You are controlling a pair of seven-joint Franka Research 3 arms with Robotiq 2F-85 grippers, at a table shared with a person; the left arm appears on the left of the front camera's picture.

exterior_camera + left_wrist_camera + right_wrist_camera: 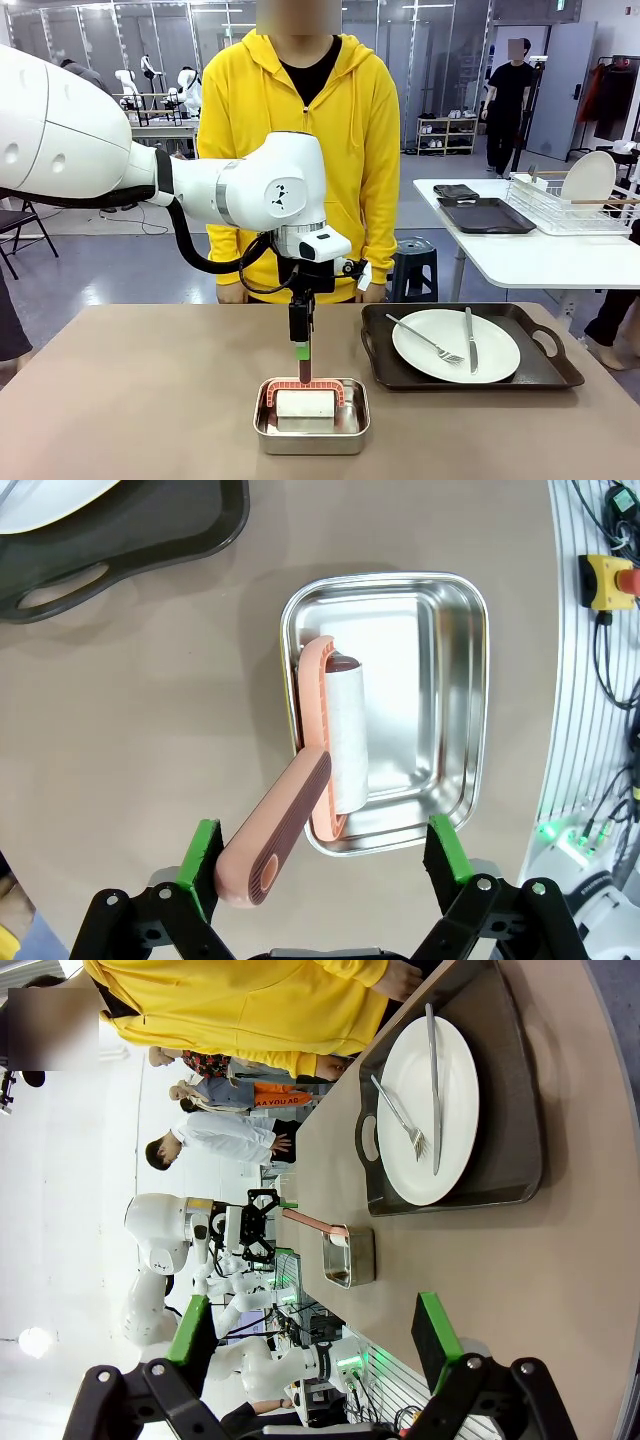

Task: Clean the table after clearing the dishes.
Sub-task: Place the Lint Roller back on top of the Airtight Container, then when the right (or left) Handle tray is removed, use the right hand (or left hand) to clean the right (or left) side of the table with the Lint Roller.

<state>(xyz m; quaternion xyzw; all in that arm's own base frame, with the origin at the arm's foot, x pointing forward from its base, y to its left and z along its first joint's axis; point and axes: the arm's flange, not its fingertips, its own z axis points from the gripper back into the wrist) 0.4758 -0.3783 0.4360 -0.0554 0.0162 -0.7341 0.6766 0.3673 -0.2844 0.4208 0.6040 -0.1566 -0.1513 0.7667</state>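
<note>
Over pan [460, 680] at table [130, 400] middle, our left pincer [322, 840] hangs apart astride roller [345, 730] handle, not yet clamped. Right pincer [312, 1320] apart, empty. Plate [495, 360] on tray [550, 375] sits table-right, uncleared. We judge: roller pickup; next, close on handle, lift.

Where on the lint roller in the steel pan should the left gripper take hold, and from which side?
Probably by the free end of the pink handle, from above. It slants up out of the steel pan, between the fingers of the open left gripper, while the white roll lies low behind the pan's walls.
</note>
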